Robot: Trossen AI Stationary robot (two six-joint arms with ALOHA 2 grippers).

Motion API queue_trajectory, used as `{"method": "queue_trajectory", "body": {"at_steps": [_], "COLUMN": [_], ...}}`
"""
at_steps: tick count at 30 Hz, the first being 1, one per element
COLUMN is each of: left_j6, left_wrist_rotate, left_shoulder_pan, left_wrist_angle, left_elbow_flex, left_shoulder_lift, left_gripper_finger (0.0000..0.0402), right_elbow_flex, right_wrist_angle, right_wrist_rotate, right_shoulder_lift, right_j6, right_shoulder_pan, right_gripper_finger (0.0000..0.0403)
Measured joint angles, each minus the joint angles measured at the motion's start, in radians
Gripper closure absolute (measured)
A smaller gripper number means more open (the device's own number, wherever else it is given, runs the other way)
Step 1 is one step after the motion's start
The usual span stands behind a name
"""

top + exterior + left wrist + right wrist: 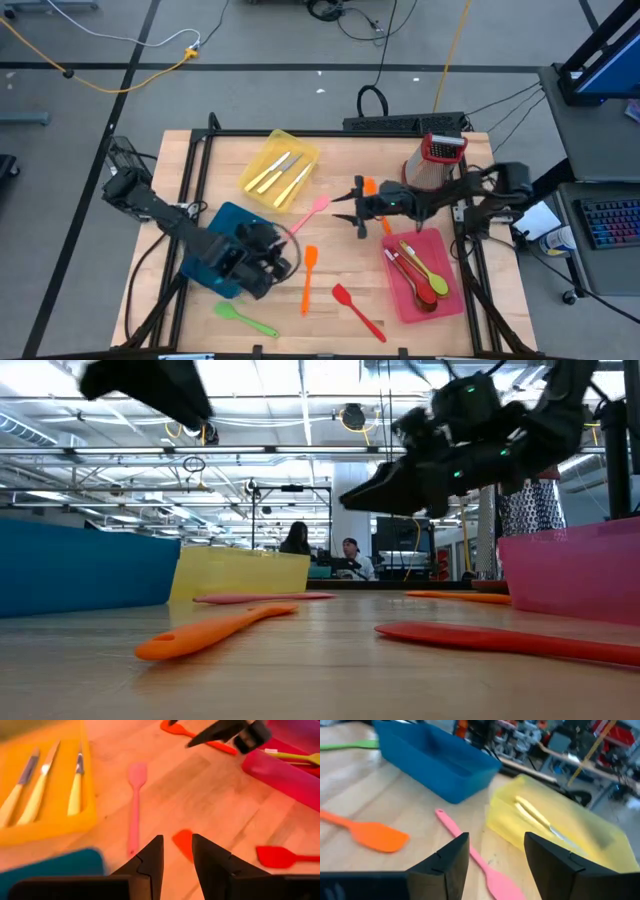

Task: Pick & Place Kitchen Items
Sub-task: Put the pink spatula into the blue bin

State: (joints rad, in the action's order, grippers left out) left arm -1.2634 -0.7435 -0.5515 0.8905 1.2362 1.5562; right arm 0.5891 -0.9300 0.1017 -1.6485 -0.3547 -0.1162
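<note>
The pink spatula (311, 211) lies flat on the wooden surface (340, 320) between the yellow tray (262, 150) and the red tray (402, 300), blade toward the right gripper (357, 208). That gripper hovers right over the blade end, fingers partly open around nothing. My guess: it's light, a thin stiffish handle with a softer, bendy blade – probably silicone, so a bit grippy rather than slick. I'd pinch across the handle near the middle, not the floppy blade. Looks-wise it's plain pale pink, slim, one piece. The left gripper (262, 262) sits by the blue tray (215, 225), fingers narrowly parted and empty.
</note>
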Motion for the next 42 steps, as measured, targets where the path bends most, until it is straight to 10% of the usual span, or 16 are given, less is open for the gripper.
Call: {"method": "queue_trajectory", "body": {"at_steps": [22,42], "left_j6": [0.158,0.267], "left_wrist_rotate": [0.416,0.481], "left_shoulder_pan": [0.328,0.411], "left_wrist_angle": [-0.073,-0.068], "left_elbow_flex": [-0.002,-0.002], "left_shoulder_lift": [0.366,0.386], "left_gripper_finger": [0.0298,0.0305], "right_elbow_flex": [0.07,0.07], "right_wrist_angle": [0.003,0.004], "right_wrist_rotate": [0.007,0.008], "right_shoulder_lift": [-0.136,-0.136], "right_j6": [0.163,0.161], "right_shoulder_pan": [-0.185,-0.183], "right_gripper_finger": [0.022,0.022]}}
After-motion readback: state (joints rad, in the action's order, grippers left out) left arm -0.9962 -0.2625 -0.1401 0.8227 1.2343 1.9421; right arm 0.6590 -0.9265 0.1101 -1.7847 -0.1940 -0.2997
